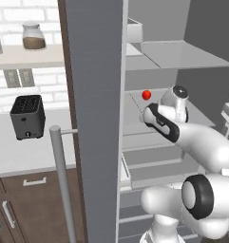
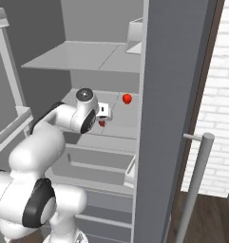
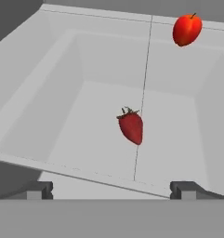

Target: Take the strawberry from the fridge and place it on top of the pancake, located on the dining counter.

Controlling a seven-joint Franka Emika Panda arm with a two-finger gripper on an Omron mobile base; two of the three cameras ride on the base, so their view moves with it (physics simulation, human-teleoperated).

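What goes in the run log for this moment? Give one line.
phase: reaching into fridge | gripper: open, empty | strawberry: on shelf, ahead of fingertips, untouched | red apple: further back

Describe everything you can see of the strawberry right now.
The strawberry is a small, dark red fruit, pointed at one end with a green leafy cap at the other. It lies on its side on the pale fridge shelf, nothing gripping it. The open gripper is short of it. A brighter red round fruit sits farther back, apart.
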